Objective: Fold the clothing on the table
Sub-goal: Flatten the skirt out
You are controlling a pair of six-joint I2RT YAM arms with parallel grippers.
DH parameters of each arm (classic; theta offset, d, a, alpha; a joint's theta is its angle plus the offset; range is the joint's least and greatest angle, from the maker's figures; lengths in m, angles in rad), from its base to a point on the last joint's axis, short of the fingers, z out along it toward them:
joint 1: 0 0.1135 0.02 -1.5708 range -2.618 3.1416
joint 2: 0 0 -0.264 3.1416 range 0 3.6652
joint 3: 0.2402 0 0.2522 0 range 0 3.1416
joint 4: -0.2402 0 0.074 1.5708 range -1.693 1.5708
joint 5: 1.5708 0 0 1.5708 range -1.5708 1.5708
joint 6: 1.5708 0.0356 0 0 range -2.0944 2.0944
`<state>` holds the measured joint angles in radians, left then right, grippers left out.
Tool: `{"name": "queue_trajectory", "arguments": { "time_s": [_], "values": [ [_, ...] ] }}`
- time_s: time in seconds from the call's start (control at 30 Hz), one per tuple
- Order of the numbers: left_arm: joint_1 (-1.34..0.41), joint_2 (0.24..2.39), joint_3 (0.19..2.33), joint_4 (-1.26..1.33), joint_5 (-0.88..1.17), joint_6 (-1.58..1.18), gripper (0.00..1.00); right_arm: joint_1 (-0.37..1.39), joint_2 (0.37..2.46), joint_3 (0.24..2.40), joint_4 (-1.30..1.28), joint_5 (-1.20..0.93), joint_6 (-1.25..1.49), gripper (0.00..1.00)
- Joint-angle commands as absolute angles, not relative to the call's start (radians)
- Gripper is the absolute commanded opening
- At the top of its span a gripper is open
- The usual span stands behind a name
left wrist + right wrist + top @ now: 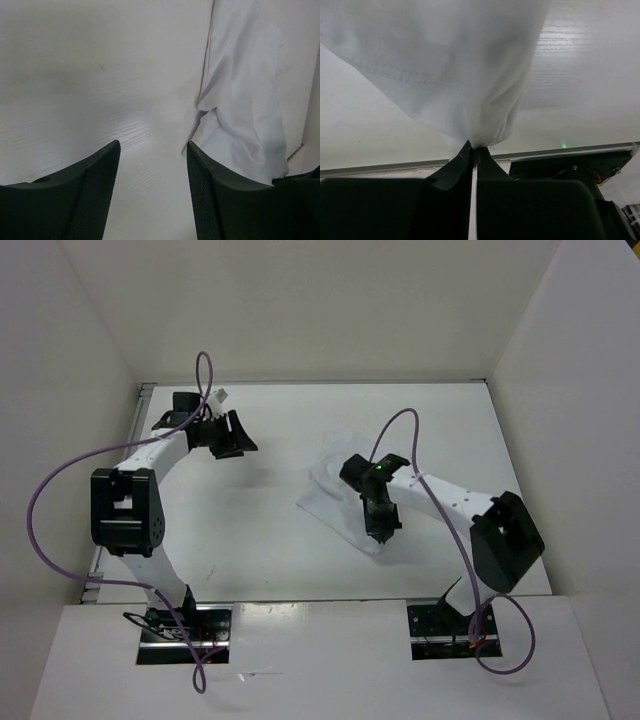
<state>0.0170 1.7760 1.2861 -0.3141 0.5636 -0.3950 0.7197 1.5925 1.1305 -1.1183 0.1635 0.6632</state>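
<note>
The matte white table has white walls on three sides. Right of its middle lies the wrinkled white clothing.

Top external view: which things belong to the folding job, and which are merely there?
Part of the job:
clothing, pinched in the shut right gripper
table
left gripper, open and empty

Merely there:
purple cables
white walls
</note>
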Motion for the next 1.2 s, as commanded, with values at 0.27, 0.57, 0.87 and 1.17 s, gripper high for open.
{"name": "queue_trajectory", "arguments": {
  "time_s": [0.27, 0.57, 0.87, 1.17],
  "values": [
    [-0.138, 1.94, 1.322, -0.328, 0.758, -0.301, 0.63, 0.719, 1.627, 1.088, -1.12, 0.295, 0.793, 0.0],
    [-0.271, 1.977, 1.269, -0.299, 0.707, -0.267, 0.59, 0.719, 1.649, 1.124, -1.12, 0.318, 0.804, 0.0],
    [-0.366, 2.082, 1.259, -0.264, 0.617, -0.307, 0.5, 0.719, 1.609, 1.115, -1.12, 0.318, 0.813, 0.0],
    [-0.488, 2.149, 1.241, -0.244, 0.549, -0.33, 0.22, 0.719, 1.569, 1.115, -1.12, 0.327, 0.833, 0.0]
  ]
}}
